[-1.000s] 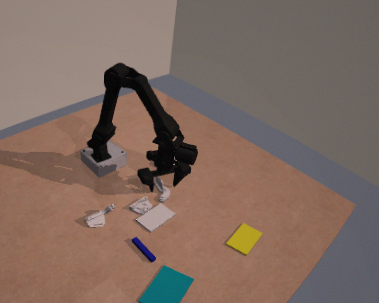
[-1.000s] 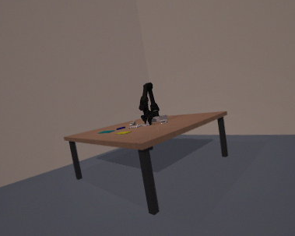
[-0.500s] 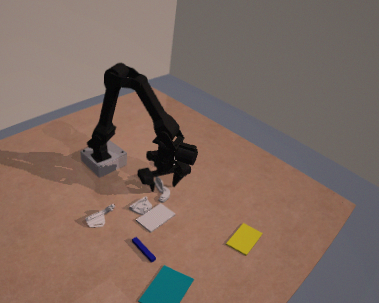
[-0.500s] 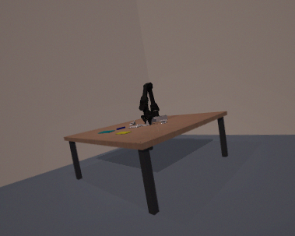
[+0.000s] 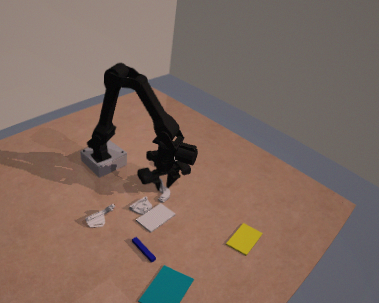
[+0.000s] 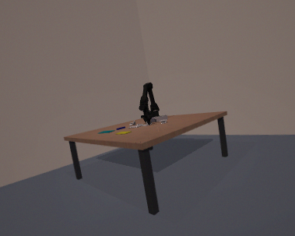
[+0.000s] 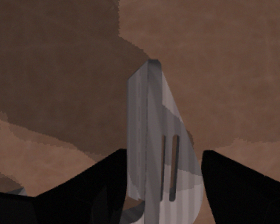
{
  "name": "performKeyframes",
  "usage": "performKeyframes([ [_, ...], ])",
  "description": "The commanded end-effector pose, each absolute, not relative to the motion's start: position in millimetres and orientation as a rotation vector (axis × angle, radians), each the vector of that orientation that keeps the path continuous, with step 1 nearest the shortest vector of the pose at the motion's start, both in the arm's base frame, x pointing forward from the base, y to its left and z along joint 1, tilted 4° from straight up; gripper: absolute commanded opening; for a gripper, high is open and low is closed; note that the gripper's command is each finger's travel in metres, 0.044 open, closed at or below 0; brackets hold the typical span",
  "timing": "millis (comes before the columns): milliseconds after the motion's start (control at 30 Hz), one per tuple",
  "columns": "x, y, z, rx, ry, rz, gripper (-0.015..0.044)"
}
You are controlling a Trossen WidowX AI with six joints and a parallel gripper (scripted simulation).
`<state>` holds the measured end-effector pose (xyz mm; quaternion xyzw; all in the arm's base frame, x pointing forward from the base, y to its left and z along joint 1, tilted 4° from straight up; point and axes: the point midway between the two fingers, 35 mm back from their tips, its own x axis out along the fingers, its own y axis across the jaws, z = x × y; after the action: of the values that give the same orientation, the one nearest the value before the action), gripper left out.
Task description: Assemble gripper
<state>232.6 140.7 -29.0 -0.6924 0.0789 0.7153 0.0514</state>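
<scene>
One light grey jaw (image 5: 164,195) (image 7: 137,120) lies on the table, its slotted, rounded side toward the right finger in the wrist view. My gripper (image 5: 164,185) (image 7: 165,158) is shut on this jaw, with a black finger against each side near the table. Its lower end is out of the wrist view. Another white part (image 5: 95,221), which looks like the second jaw, lies off to the left, apart. A small raised white part (image 5: 140,206) and a flat white plate (image 5: 156,217) lie close together in front of the gripper; which is the gripper base is too small to tell.
A dark blue bar (image 5: 143,249) (image 6: 121,128) lies in front of the white plate. A teal sheet (image 5: 167,285) (image 6: 106,132) lies nearer the front, and a yellow sheet (image 5: 244,238) (image 6: 123,133) lies to the right. The grey arm base (image 5: 103,165) stands behind.
</scene>
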Motion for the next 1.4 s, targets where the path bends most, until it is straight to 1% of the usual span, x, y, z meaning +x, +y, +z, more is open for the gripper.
performKeyframes([
  [0, 232.8, 141.4, -29.1, -2.105, 0.235, 2.175, 0.0134],
  [367, 233.2, 141.7, -27.1, -2.105, 0.235, 2.175, 0.0134],
  [1167, 236.4, 143.8, 47.1, -2.112, 0.231, 2.177, 0.0134],
  [1367, 236.3, 143.0, 49.2, -2.103, 0.249, 2.167, 0.0134],
])
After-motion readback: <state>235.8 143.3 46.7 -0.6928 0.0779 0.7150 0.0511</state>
